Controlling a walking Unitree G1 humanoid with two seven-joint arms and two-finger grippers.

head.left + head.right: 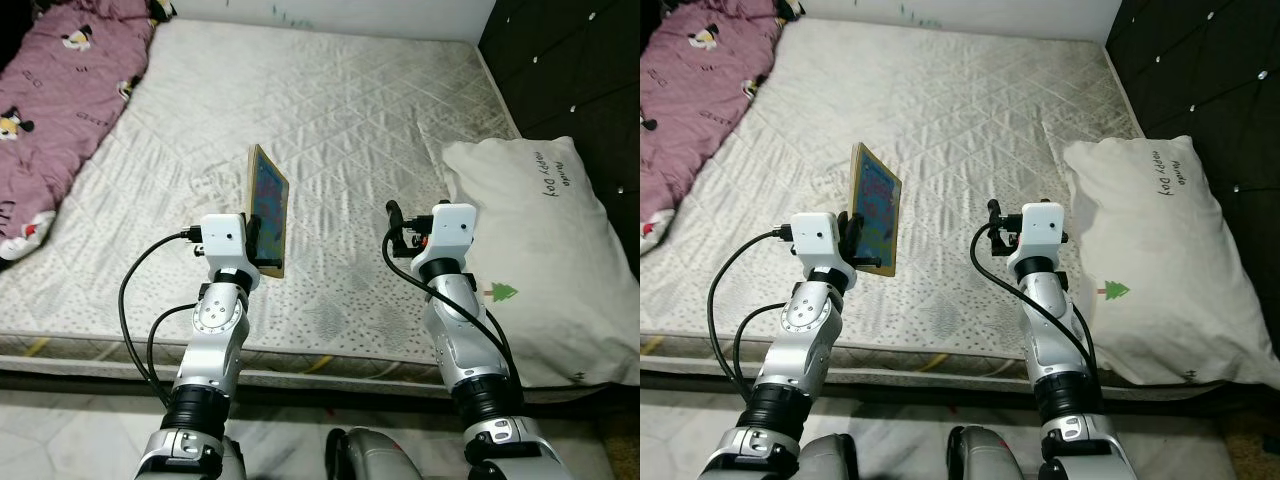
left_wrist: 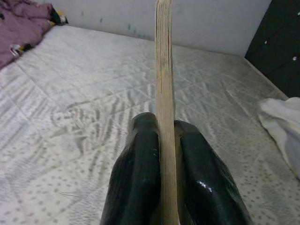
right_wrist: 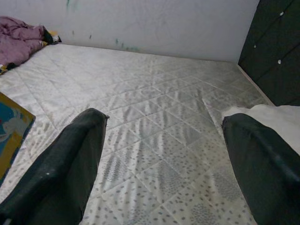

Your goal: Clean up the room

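Carrying the book [image 1: 268,208] off the mattress [image 1: 340,120] calls for the clamp to be kept firm and the wrist level, since the book is gripped only at its lower near corner and most of its weight stands above the fingers; a slow swing toward wherever books are kept is judged safest. In the left eye view the left gripper [image 1: 262,243] is seen closed on that corner, the book held upright on edge above the mattress's front half, toward its left side, apart from the purple blanket [image 1: 60,110] bunched along the left edge and the white pillow [image 1: 540,250] lying at the right edge by the dark headboard [image 1: 570,60]. In the right eye view the book's cover [image 1: 875,208] is shown as blue and busy with coloured pictures inside a tan border, thin and stiff like a child's board book; the right gripper [image 1: 992,232] is raised beside it over the mattress's front edge, with nothing in it. In the left wrist view the two black fingers [image 2: 140,178] are pressed flat against either face of the pale, layered page edge. In the right wrist view the right fingers [image 3: 70,159] are spread wide apart over bare quilted fabric, a corner of the book visible to one side.
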